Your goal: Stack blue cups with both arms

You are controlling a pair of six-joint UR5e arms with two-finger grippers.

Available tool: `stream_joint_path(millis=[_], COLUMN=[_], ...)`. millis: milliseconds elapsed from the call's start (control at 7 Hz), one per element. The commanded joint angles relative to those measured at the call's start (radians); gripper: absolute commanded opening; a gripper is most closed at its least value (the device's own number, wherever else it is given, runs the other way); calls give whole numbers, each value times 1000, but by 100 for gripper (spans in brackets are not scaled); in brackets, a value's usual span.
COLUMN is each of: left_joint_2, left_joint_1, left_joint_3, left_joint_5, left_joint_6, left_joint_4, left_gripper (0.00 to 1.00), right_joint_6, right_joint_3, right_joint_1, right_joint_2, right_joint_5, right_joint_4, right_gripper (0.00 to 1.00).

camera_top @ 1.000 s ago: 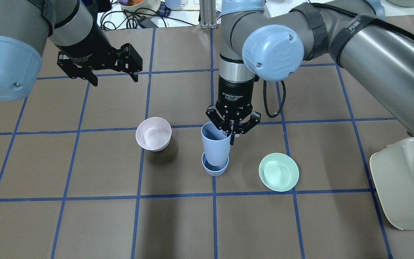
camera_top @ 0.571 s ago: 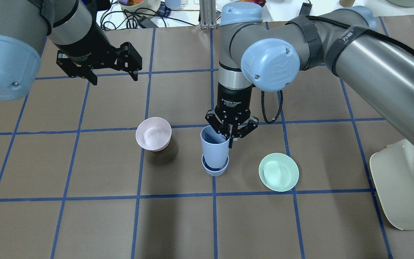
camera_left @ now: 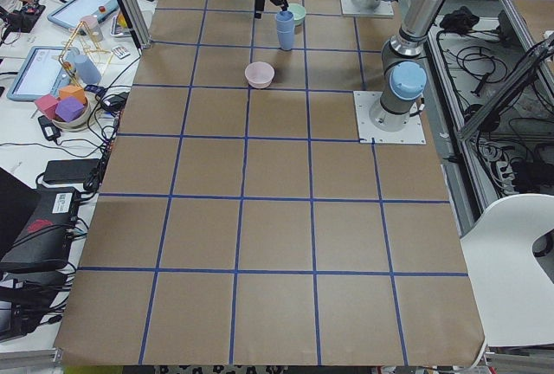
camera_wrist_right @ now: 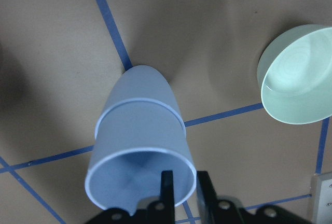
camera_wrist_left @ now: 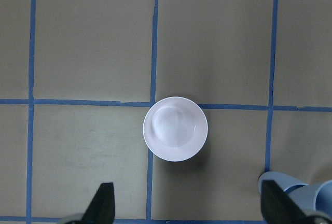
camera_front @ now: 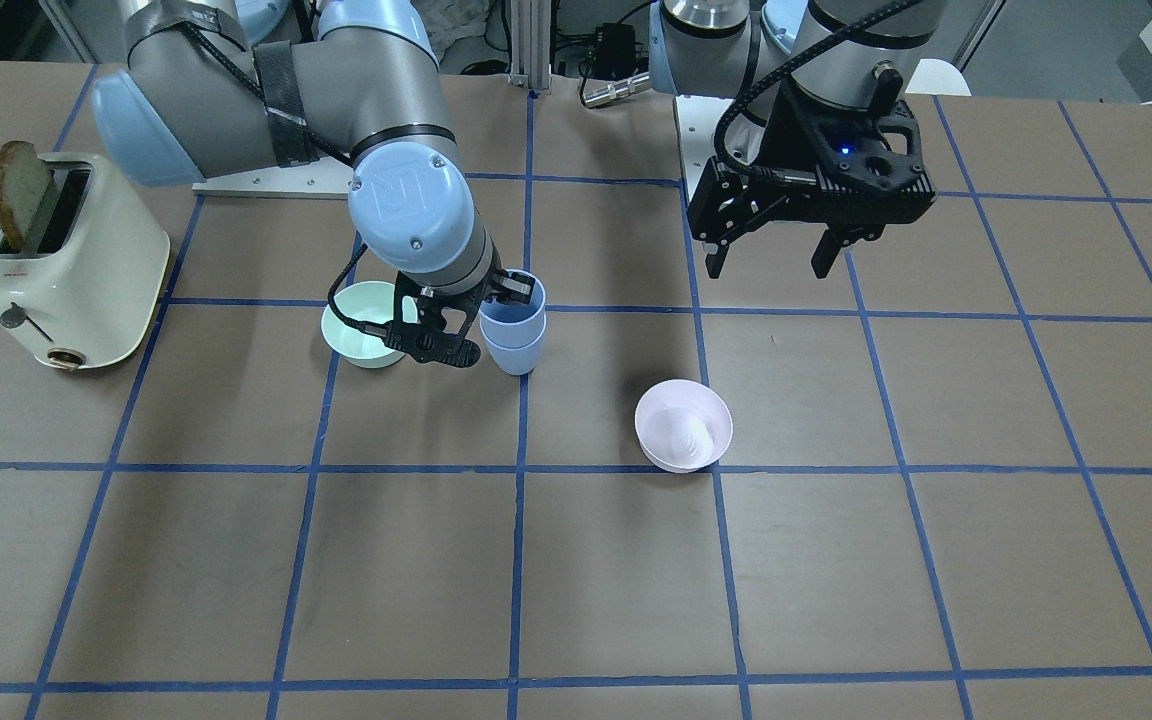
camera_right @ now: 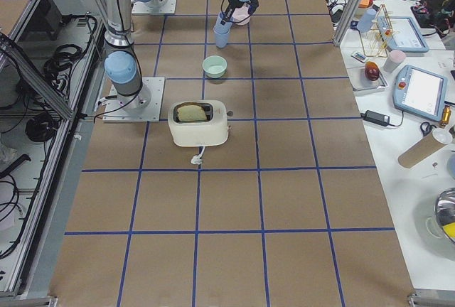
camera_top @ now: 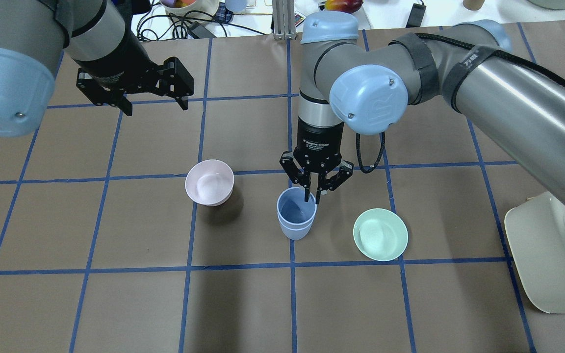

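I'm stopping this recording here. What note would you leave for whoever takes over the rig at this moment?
Right tool: opening, just let go of the rim of the top cup, one finger inside, one outside.
Left tool: open, empty, raised over the table.
Cups: top cup nested upright in the bottom cup, between the pink bowl and the green bowl.
Done: the stack looks made.
Left: finish opening the right tool and lift clear without tipping the stack.
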Motion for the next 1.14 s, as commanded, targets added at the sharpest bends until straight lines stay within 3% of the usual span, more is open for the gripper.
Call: stream_joint_path(millis=[0, 143, 286, 429, 714, 1000], left_joint_2=[1, 2, 2, 2, 5, 4], left_joint_1=[0, 0, 0, 0, 0, 0], left_joint_3=[-2, -2, -2, -2, -3, -5], left_joint_5=[0, 0, -1, 0, 0, 0], left_joint_6=[0, 0, 0, 0, 0, 0], left_joint_4=[0, 0, 0, 0, 0, 0], left_gripper=[100, 100, 100, 100, 100, 100], right_joint_6=[40, 34, 21, -54, -348, -451], right_joint_3=[-7, -18, -30, -59, -85, -79], right_joint_1=[0, -21, -57, -118, -245, -362], right_joint_2=[-4, -14, -28, -36, -75, -149], right_joint_5=[-1, -20, -72, -150, -168, -166], right_joint_4=[0, -6, -81, -127, -134, -117], right_gripper=[87, 87, 100, 100, 100, 100])
